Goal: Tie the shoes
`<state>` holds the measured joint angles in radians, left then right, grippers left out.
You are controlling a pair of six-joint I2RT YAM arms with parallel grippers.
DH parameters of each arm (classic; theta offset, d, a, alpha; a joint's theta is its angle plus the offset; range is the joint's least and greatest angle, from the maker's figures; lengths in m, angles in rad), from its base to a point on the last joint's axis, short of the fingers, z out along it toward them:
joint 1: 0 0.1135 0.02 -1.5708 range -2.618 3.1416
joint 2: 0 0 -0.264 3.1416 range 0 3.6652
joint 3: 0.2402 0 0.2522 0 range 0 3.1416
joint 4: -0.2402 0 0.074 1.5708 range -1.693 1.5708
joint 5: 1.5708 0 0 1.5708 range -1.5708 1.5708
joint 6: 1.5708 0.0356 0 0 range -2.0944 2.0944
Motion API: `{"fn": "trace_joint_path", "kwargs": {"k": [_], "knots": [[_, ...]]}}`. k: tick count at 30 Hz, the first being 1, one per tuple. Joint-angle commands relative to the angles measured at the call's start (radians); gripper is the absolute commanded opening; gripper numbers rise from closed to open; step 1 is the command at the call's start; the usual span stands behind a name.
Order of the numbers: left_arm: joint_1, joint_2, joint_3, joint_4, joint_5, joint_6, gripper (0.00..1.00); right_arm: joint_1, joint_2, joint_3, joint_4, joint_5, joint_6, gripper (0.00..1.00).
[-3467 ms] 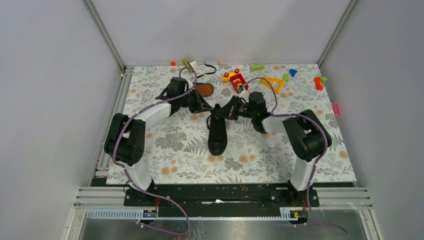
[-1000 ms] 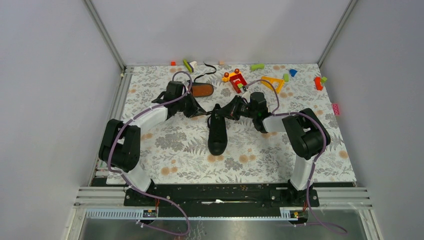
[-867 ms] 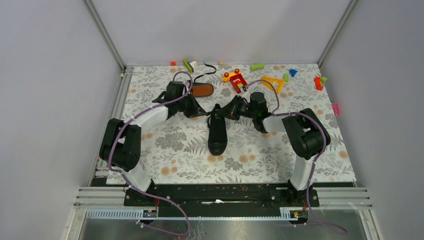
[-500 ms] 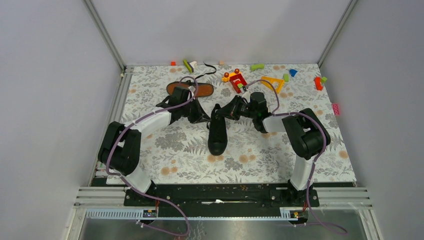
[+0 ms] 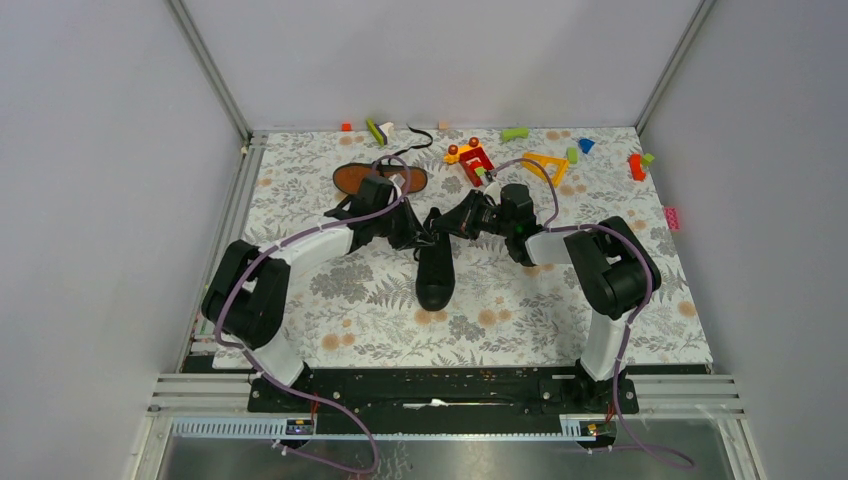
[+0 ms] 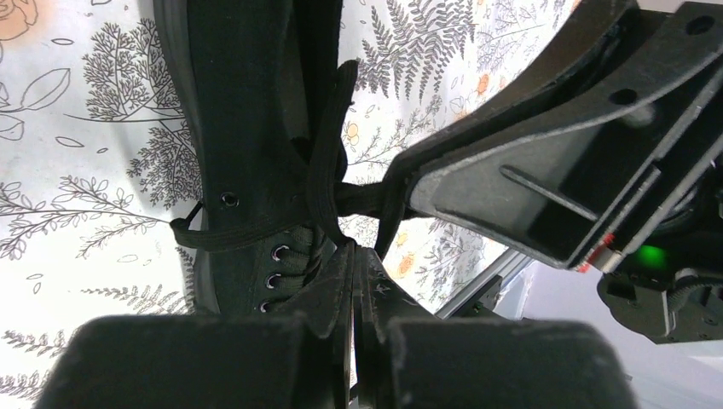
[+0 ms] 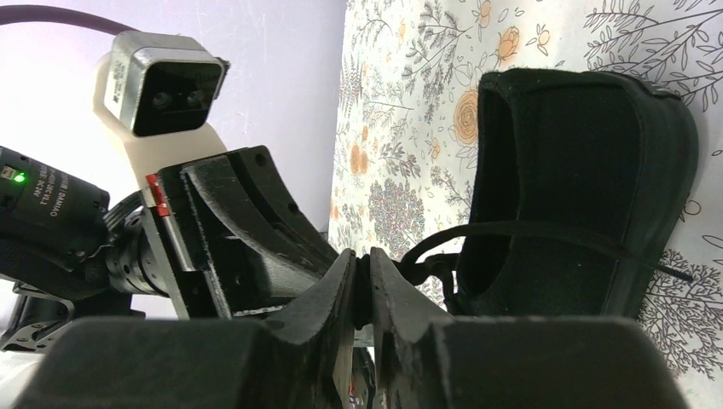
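Observation:
One black shoe (image 5: 435, 268) stands upright mid-table, toe toward me. The other shoe (image 5: 380, 178) lies behind it, orange-brown sole up. Both grippers meet at the upright shoe's collar. My left gripper (image 5: 421, 238) is shut, and a black lace (image 6: 328, 183) from the shoe (image 6: 243, 128) crosses in a knot just ahead of its tips (image 6: 358, 256), one strand running down into them. My right gripper (image 5: 447, 228) is shut on a lace strand (image 7: 529, 228) that leads from its tips (image 7: 362, 262) across the shoe's heel opening (image 7: 563, 187). The right gripper's body (image 6: 546, 162) fills the upper right of the left wrist view.
Small toy blocks lie along the table's far edge: a red-and-yellow toy (image 5: 472, 160), a yellow triangle (image 5: 546, 166), a green piece (image 5: 515, 133), a red block (image 5: 636, 167) and a pink one (image 5: 673, 217). A loose black lace (image 5: 415, 140) trails behind the orange-soled shoe.
My left arm has swung right and nearer, bringing its shut gripper against the upright shoe and uncovering the orange-soled shoe. The right arm has hardly moved.

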<state>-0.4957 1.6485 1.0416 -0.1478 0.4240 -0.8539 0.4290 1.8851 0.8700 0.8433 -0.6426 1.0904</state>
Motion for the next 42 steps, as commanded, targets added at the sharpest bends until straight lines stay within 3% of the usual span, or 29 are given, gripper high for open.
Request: {"fn": "trace_joint_path", "kwargs": {"k": [1,16,23,34,42], "knots": [[-0.018,0.031,0.047,0.060,-0.029,-0.016,0.00,-0.009,0.001,0.008,0.050,-0.010,0.000,0.17],[-0.035,0.085,-0.006,0.292,-0.163,-0.035,0.00,-0.009,-0.007,-0.003,0.054,-0.005,0.000,0.17],[-0.052,0.119,-0.040,0.391,-0.121,-0.051,0.00,-0.008,-0.021,-0.003,0.039,-0.002,-0.007,0.17],[-0.042,0.175,-0.089,0.567,0.031,-0.104,0.00,0.017,-0.104,0.015,-0.193,0.097,-0.115,0.17],[-0.006,0.198,-0.132,0.663,0.095,-0.119,0.00,0.032,-0.169,0.063,-0.436,0.193,-0.233,0.24]]}}
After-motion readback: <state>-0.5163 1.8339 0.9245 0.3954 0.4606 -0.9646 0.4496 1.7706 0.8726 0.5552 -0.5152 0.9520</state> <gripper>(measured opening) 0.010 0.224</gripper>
